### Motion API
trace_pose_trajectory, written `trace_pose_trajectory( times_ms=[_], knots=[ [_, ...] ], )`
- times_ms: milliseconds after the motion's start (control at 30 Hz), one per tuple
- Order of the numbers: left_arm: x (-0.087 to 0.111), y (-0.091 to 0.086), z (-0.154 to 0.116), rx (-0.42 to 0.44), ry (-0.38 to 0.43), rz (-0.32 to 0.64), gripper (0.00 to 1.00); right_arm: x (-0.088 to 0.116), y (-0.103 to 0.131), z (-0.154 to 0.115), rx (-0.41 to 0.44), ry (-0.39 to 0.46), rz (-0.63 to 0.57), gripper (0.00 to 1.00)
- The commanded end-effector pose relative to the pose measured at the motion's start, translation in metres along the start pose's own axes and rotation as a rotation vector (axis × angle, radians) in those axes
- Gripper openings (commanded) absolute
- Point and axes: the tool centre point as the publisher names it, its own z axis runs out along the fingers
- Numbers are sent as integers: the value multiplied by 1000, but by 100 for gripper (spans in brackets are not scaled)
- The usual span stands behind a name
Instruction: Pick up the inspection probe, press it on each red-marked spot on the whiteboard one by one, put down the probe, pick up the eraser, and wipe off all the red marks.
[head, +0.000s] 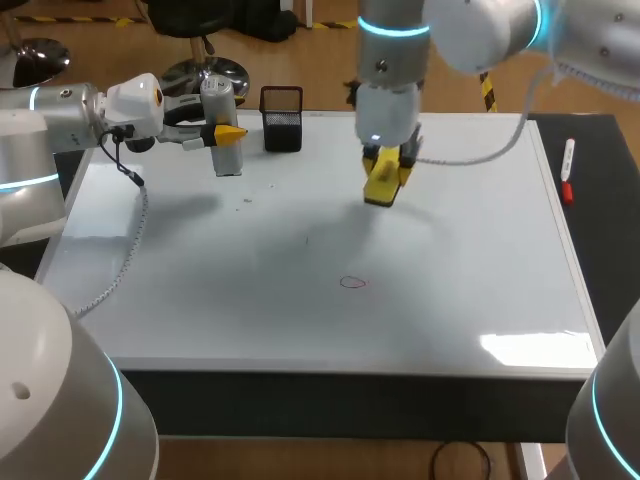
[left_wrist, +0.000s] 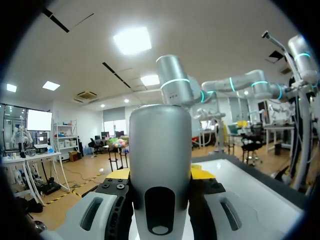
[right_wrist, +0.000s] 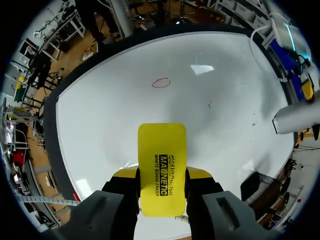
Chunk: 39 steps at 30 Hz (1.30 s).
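Mesh holder (head: 282, 132) just beside grey probe (head: 224, 135)

A whiteboard (head: 300, 310) covers the dark table (head: 605, 235). A black mesh holder (head: 282, 125) stands at the whiteboard's far edge. A marker (head: 567, 170) lies just off its right side.

Setting: robotics lab, bench-top test cell. Evidence: two grey-and-white jointed robot arms with glowing cyan rings, left arm (head: 60, 110) entering at 9 o'clock, right arm (head: 400, 50) at 1 o'clock, over a large glossy white whiteboard (head: 300, 320) laid flat as the work surface. Black wire-mesh pen cup (head: 282, 125) at 11 o'clock on the board. White marker with red cap (head: 567, 172) on the black tabletop strip (head: 610, 250) at 3 o'clock.
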Motion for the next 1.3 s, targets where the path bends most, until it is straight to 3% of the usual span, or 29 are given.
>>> trace_pose_trajectory(
  times_ms=[33, 300, 533, 800, 1000, 1300],
  knots=[
    [1, -1, 0, -1, -3, 2, 0, -8, 28, -2, 119, -4, -8, 0],
    [1, -1, 0, -1, -3, 2, 0, -24, 76, 10, 82, -31, -35, 0],
    [1, -1, 0, -1, -3, 2, 0, -29, 98, 30, 15, -46, -27, 0],
    [1, -1, 0, -1, -3, 2, 0, -30, 123, 35, -10, -48, -17, 0],
    [1, -1, 0, -1, -3, 2, 0, -35, 137, 43, -44, -51, -23, 0],
    [1, -1, 0, -1, -3, 2, 0, -36, 137, 41, -34, -44, -20, 0]
  ],
)
